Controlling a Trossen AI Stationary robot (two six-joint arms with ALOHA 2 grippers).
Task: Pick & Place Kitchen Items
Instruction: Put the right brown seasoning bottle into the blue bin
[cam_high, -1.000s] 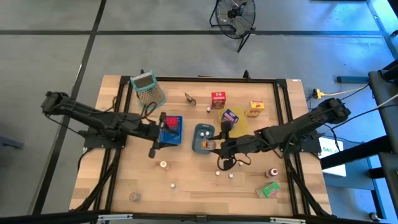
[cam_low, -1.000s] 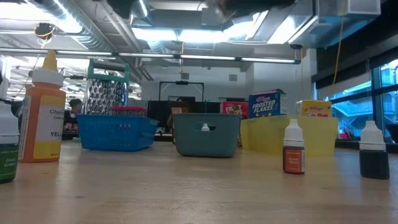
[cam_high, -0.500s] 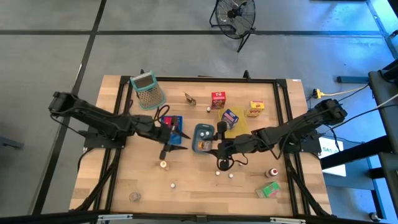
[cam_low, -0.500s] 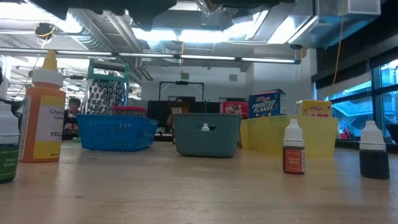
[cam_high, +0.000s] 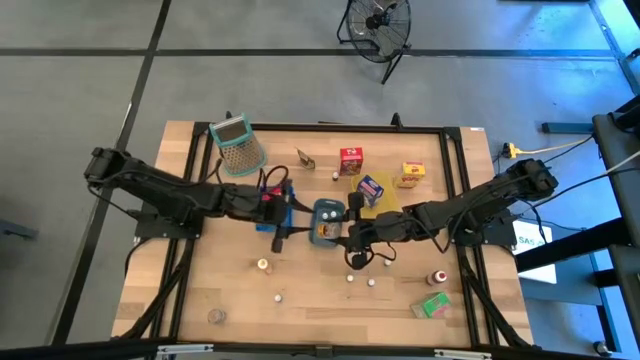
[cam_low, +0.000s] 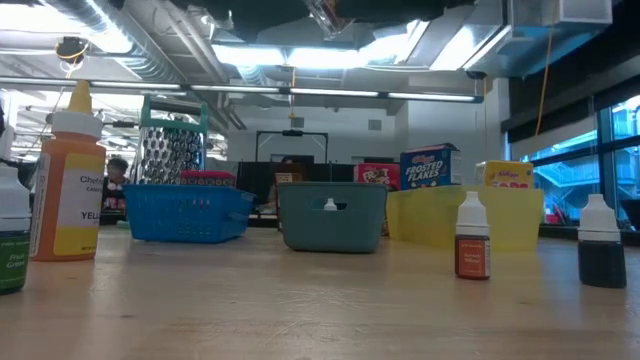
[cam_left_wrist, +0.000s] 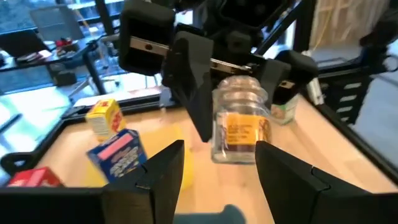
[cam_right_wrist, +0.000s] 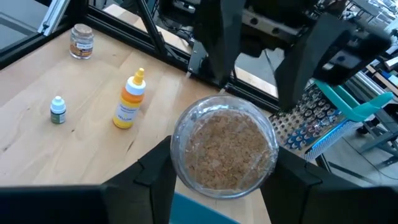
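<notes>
A clear jar (cam_right_wrist: 224, 146) with brown grains and an orange label (cam_left_wrist: 239, 127) hangs over the grey-blue tray (cam_high: 318, 212) in the table's middle, with my right gripper (cam_right_wrist: 224, 180) shut on it. My left gripper (cam_left_wrist: 221, 177) stands open just left of the jar (cam_high: 337, 232), pointing at it. Its fingers fall short of the jar and nothing lies between them. In the high view my left gripper (cam_high: 290, 222) is over the blue tray's right end. Cartons lie farther off: red (cam_high: 351, 160), yellow (cam_high: 411, 175), blue-purple (cam_high: 370, 187), green (cam_high: 434, 305). My right gripper pinches the jar's side walls (cam_left_wrist: 217, 118) between its two fingers (cam_left_wrist: 189, 87), one on each side. The fingers come from the table's right, slanting a little down. The jar is tipped well over in the hold, lifted clear above the grey-blue tray.
The blue tray (cam_high: 270, 205) and the yellow tray (cam_high: 385, 205) flank the grey-blue one. A green-rimmed grater (cam_high: 238, 145) stands at the far left. A red-capped bottle (cam_high: 437, 277) and small round pieces (cam_high: 263, 265) lie toward the near edge; an orange squeeze bottle (cam_low: 68, 190) shows in the low view.
My left gripper has gone toward the table's right, across the blue tray, and now stands close in front of the jar. Its fingers have stayed open. My right gripper has kept the jar over the grey-blue tray.
</notes>
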